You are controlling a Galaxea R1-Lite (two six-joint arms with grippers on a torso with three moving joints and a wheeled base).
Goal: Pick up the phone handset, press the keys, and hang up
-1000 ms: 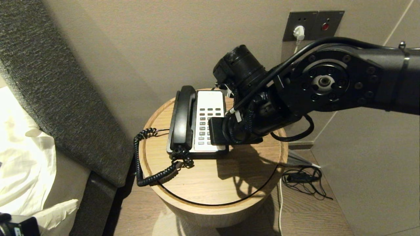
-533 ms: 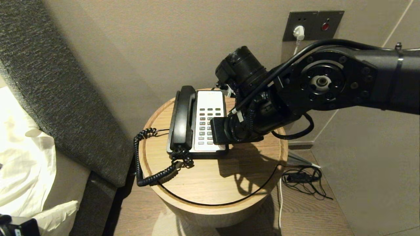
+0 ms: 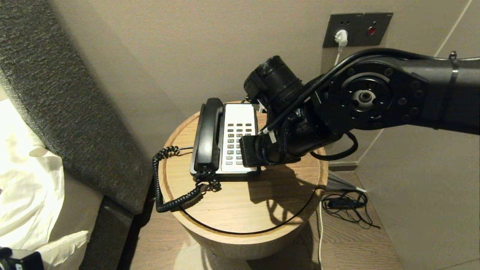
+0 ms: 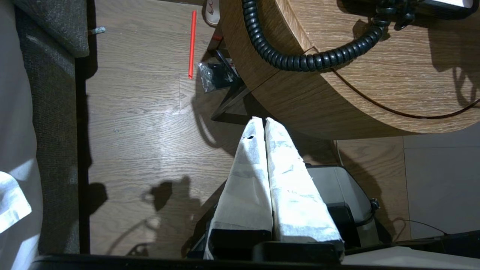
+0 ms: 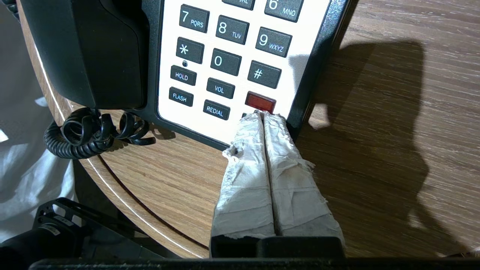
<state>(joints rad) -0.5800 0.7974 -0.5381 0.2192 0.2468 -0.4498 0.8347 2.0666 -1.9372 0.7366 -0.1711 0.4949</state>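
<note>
The black phone handset (image 3: 208, 131) lies in its cradle on the left side of the phone base, with its coiled cord (image 3: 165, 180) hanging over the table edge. It also shows in the right wrist view (image 5: 86, 48). The keys (image 3: 236, 144) sit on the white faceplate (image 5: 225, 60). My right gripper (image 5: 261, 115) is shut and empty. Its tips are at the keypad's near right corner, just below the red button (image 5: 260, 102). In the head view its wrist (image 3: 277, 142) hides the fingers. My left gripper (image 4: 261, 120) is shut and parked low beside the table.
The phone stands on a round wooden table (image 3: 243, 202) against the wall. A grey padded headboard (image 3: 56, 93) and white bedding (image 3: 26, 180) are on the left. A wall socket with a plug (image 3: 341, 37) and floor cables (image 3: 345, 204) are on the right.
My right arm's elbow has drifted slightly left and down, and the wrist has settled a little lower over the keypad's right edge. The handset and left arm have not moved.
</note>
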